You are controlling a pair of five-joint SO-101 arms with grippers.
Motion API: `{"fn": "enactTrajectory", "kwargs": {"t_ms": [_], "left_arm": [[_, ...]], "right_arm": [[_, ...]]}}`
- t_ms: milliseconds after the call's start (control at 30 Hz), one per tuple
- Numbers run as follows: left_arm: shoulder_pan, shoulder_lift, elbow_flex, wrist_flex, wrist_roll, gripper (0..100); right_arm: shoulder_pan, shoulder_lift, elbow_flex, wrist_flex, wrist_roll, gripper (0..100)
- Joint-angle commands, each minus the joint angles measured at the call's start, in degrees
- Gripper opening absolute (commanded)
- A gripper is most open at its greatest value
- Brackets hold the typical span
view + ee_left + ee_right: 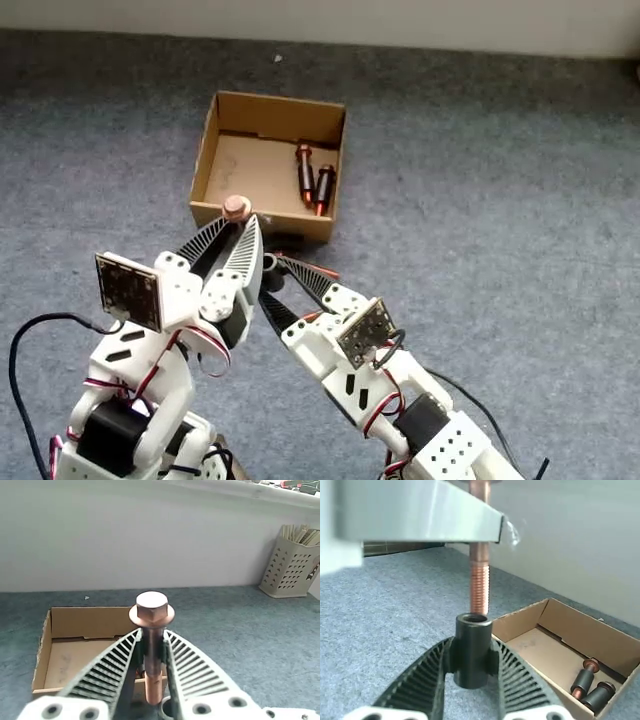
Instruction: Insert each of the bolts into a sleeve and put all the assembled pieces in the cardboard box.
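My left gripper (152,636) is shut on a copper bolt (151,615), held upright with its hex head on top. My right gripper (471,652) is shut on a black sleeve (471,645), open end up. The bolt's threaded tip (480,590) hangs above and to the left of the sleeve's mouth, just short of it. In the high view the bolt head (237,208) and both grippers sit at the near wall of the cardboard box (208,150). Two assembled pieces (304,175) (324,188) lie inside the box at its right side.
Grey carpet covers the whole work surface. A white wall runs behind the box. A beige slotted basket (292,562) stands on the carpet by the wall, far off to the right. Cables trail from both arm bases (30,340).
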Motion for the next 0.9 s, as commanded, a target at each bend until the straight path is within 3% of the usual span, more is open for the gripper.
{"fn": "enactTrajectory", "kwargs": {"t_ms": [0,867], "left_arm": [[2.2,-0.7,-4.5,-1.1,-0.1,1],[2.3,-0.7,-3.0,9.6,-0.4,1]], "right_arm": [[-0.5,-0.7,7.7,-1.5,0.5,0.5],[-0.3,-1.0,7.7,-1.7,0.5,0.5]]}}
